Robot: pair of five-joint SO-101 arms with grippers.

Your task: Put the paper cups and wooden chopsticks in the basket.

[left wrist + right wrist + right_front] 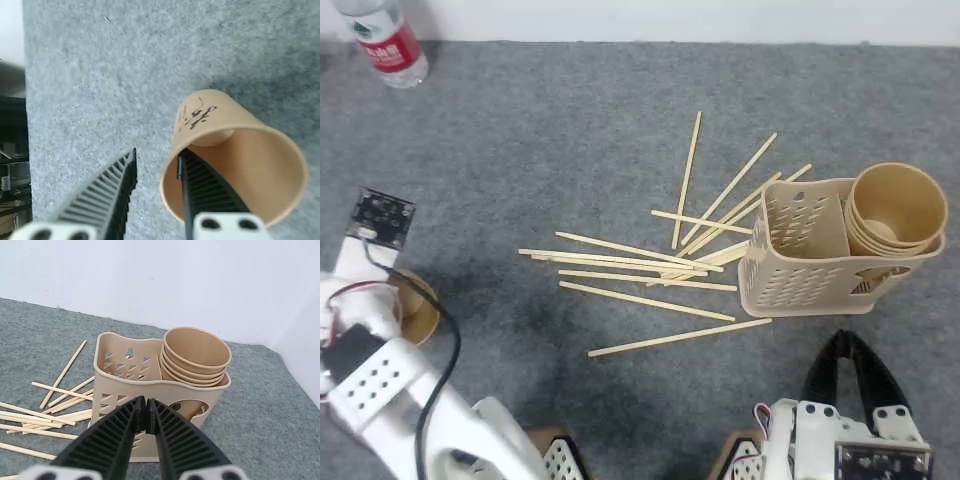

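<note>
Loose paper cup [235, 150] straddled at the rim by the open left end effector [157, 159]
The brown cup, scribbled on near its base, is seen on the grey bench [570, 120], well apart from the basket [800, 290]. It is judged light and easily crushed, so its wall should be pinched gently. The right end effector [146, 405] is closed, empty, near the basket; chopsticks [640, 265] are scattered between.

Left arm [380, 385] first: a white printed shell and a plate dotted with round holes. A black cable [456, 345] loops over it, with a thin red wire [350, 290] alongside and a small black circuit board [382, 217] at its end. Now the left pincer [157, 156]: black ribbed fingers on white mounts with dark screw holes. Right pincer [145, 404]: the same black ridges and white base.
</note>
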